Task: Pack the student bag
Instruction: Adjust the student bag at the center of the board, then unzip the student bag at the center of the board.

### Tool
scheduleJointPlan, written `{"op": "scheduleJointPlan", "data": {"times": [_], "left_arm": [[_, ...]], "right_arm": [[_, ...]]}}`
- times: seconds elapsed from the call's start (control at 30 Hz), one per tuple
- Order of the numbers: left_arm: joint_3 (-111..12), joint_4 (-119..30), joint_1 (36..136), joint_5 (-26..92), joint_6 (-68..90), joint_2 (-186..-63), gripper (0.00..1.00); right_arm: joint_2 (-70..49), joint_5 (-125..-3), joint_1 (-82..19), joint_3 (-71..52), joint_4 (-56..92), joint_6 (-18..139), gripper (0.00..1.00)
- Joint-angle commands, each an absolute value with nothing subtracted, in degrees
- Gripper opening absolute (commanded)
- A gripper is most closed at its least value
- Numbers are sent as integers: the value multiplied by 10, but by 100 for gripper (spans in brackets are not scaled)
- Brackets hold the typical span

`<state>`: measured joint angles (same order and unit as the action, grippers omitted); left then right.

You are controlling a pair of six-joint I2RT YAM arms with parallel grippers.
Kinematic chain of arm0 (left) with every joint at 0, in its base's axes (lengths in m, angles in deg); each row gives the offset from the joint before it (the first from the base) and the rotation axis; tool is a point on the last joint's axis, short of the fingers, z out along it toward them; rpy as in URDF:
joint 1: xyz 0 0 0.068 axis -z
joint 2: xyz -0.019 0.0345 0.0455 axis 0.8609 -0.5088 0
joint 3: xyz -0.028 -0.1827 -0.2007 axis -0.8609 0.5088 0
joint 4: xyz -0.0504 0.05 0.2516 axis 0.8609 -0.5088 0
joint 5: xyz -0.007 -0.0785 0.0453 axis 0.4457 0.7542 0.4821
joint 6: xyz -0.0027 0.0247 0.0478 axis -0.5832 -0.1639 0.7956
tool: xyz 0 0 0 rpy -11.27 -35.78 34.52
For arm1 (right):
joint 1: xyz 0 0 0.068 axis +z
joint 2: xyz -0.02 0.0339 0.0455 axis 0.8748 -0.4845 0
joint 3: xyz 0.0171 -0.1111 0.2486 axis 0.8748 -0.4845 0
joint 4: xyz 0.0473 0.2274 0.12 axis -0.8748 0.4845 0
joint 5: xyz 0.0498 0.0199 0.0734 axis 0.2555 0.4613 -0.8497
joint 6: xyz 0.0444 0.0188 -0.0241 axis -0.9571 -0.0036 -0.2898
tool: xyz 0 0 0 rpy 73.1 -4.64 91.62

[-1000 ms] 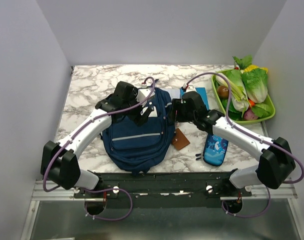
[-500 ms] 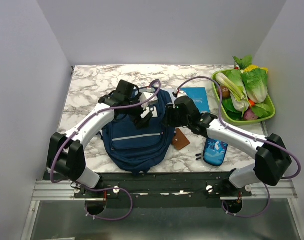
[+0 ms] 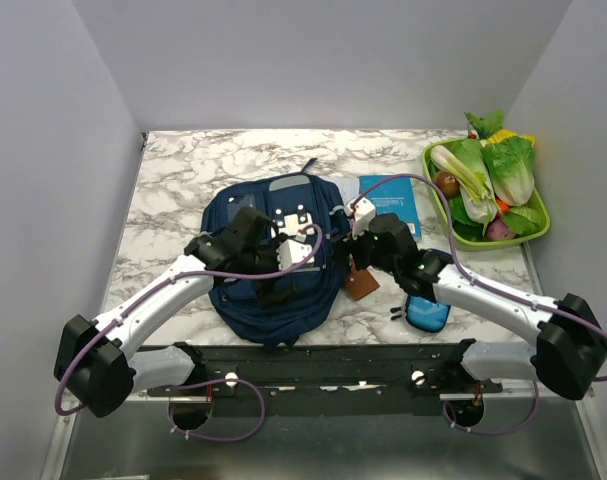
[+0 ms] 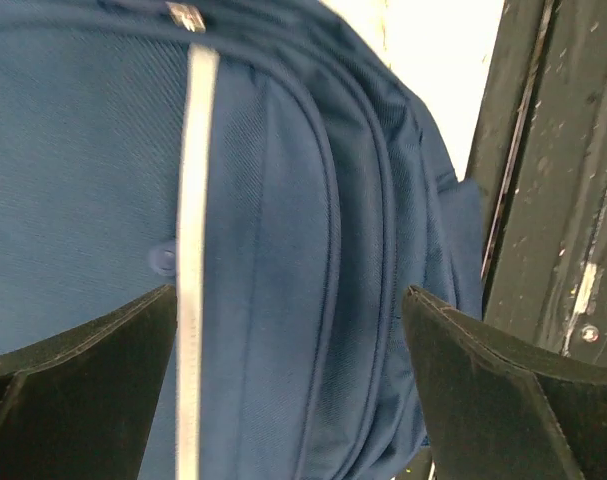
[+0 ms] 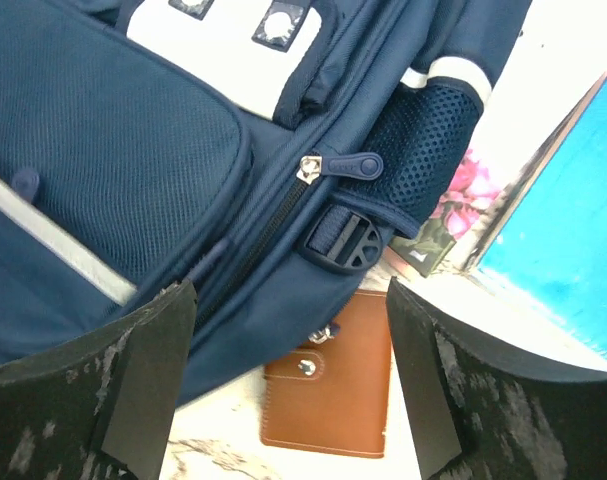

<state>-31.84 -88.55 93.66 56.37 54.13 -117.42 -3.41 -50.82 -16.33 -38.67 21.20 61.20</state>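
**Navy backpack lies flat mid-worktop, both grippers apart above it**

A black rail runs along the near edge of the worktop, and the bottom of the student bag almost reaches it. The bag lies front up in the middle of the worktop, with its top toward the far edge. It is navy fabric with a pale stripe across the front pocket. Higher up there is a white patch with dark squares, and a grey-blue panel sits at the top. On its right side are a mesh pocket, a zipper pull and a black buckle.

The left gripper hangs over the lower front of the bag, fingers wide apart and holding nothing. The right gripper hangs over the bag's right edge, fingers also apart and empty.

A brown leather wallet lies just beside the bag on the right. A blue pencil case lies further right, partly under the right arm. Beyond them lies a blue book. A green tray of vegetables sits at the far right corner.

The worktop is white marble with grey veins. Plain pale walls close it in on three sides.
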Motion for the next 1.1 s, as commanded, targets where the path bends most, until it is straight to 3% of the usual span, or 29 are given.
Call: {"op": "scheduleJointPlan", "data": {"times": [0.0,0.23,0.3,0.6,1.07], "left_arm": [[-264,-807,969,439,502,-1168,99],[-254,-714,970,355,524,-1182,95],[-253,-706,970,350,529,-1184,81],[-230,-761,968,368,565,-1144,41],[-222,-978,962,413,695,-1040,36]], "right_arm": [[30,-555,-161,-451,76,778,88],[0,-647,-161,-433,107,915,88],[-16,-685,-162,-423,129,947,86],[-38,-758,-168,-418,141,1003,82],[-91,-813,-175,-368,162,1053,77]]}}
